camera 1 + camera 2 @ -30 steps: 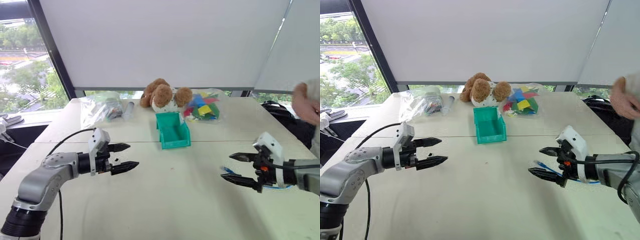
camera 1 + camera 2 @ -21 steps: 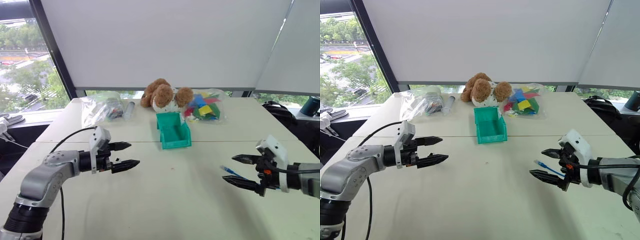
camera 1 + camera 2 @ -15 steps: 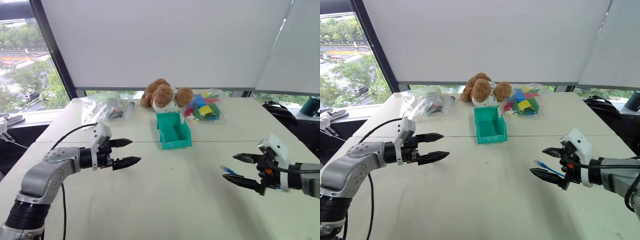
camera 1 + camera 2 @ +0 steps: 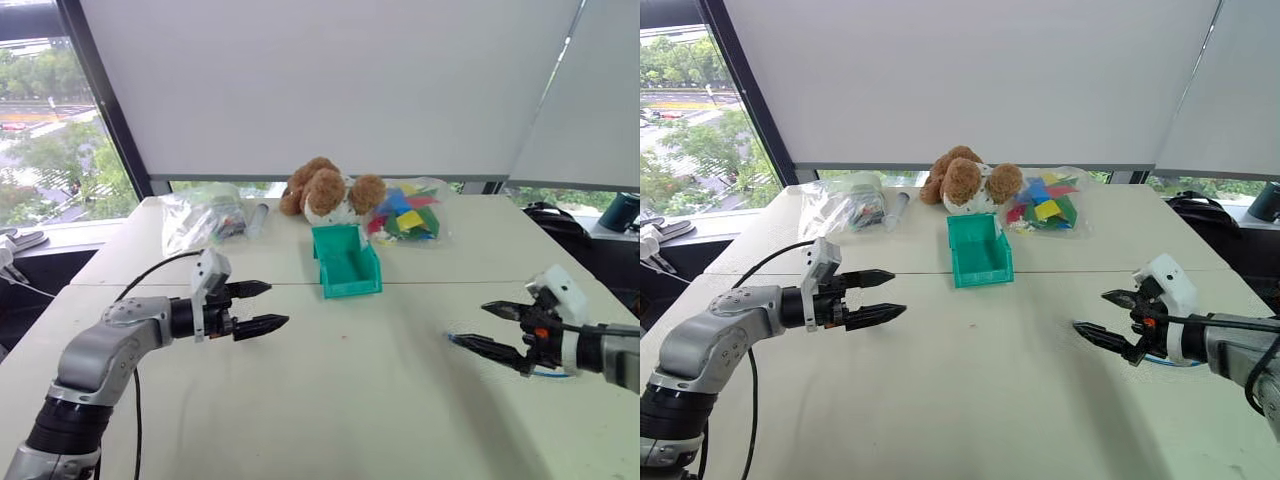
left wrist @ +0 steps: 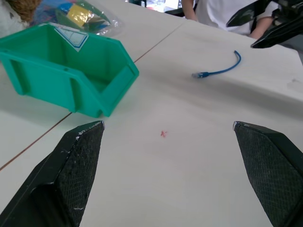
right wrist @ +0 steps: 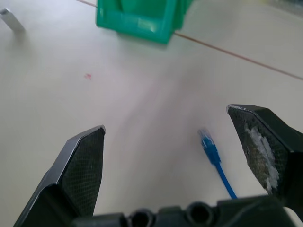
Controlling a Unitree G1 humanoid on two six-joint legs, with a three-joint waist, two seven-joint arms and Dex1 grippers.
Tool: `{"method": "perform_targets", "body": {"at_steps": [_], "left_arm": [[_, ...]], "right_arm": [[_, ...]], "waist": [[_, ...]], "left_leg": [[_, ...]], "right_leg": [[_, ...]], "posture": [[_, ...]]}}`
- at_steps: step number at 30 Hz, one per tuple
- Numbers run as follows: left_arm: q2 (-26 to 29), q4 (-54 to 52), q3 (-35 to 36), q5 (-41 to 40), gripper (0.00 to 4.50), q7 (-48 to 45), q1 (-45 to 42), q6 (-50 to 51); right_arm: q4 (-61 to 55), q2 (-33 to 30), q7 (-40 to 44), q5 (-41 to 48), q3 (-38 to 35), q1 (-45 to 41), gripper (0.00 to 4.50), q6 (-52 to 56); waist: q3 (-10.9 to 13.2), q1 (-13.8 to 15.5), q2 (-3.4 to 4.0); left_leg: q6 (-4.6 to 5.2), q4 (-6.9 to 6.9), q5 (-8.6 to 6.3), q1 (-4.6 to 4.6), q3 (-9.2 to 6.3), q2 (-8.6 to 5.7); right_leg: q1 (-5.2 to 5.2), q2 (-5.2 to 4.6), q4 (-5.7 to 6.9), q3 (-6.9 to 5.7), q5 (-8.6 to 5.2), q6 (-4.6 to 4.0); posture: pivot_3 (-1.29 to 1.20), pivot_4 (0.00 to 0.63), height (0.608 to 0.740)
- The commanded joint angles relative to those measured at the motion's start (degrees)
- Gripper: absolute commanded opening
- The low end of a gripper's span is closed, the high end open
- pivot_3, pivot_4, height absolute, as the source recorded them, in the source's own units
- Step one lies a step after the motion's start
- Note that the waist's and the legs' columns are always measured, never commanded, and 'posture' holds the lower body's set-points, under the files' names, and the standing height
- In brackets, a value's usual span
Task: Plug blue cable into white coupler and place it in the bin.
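Cable (image 5: 218,71), blue, loose on counter (image 4: 350,400); we hold nothing, left tool (image 4: 260,307) and right tool (image 4: 1110,318) both spread; plugging and green bin (image 4: 346,262) remain.

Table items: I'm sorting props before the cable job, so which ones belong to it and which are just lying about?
Job: blue cable, lying loose on the table; teal bin. A white coupler I cannot make out.

Lying about: teddy bear; bag of coloured pieces; clear bag.
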Motion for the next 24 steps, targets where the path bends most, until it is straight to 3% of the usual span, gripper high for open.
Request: {"method": "perform_targets", "body": {"at_steps": [1,8,21,24], "left_arm": [[-0.23,-1.98,-0.06,-0.36,4.50,-0.23,0.54,-0.22],[-0.50,-2.08,-0.65,0.01,4.50,-0.29,0.44,-0.31],[-0.40,-3.56,-0.07,-0.30,4.50,0.99,1.34,-0.27],[-0.45,-3.48,-0.15,-0.11,4.50,1.11,1.68,-0.71]], "right_arm": [[6.15,-1.28,1.46,-5.93,4.50,-1.62,4.49,-5.86],[21.62,1.68,5.41,-11.79,12.38,-7.91,4.49,-13.57],[40.19,4.34,12.05,-19.35,19.60,-14.51,4.49,-22.29],[42.95,4.48,13.00,-21.38,20.64,-14.81,3.63,-25.13]], "waist": [[0.00,-0.01,0.00],[0.00,-0.06,0.01],[-0.01,-0.09,0.01],[-0.01,-0.11,0.01]], "left_leg": [[0.00,0.00,0.00,0.00,0.01,0.00],[0.00,0.01,0.00,0.02,0.04,-0.02],[0.00,0.02,0.00,0.03,0.05,-0.02],[0.00,0.02,0.00,0.21,0.05,-0.02]], "right_leg": [[0.00,0.00,0.00,0.00,0.00,0.00],[0.00,0.00,0.01,0.01,0.00,0.00],[0.01,0.00,0.02,0.01,0.01,0.02],[0.25,0.00,-0.01,0.01,0.01,0.01]], "posture": [[0.00,0.150,0.740],[0.00,0.150,0.740],[0.00,0.150,0.740],[0.00,0.150,0.740]]}}
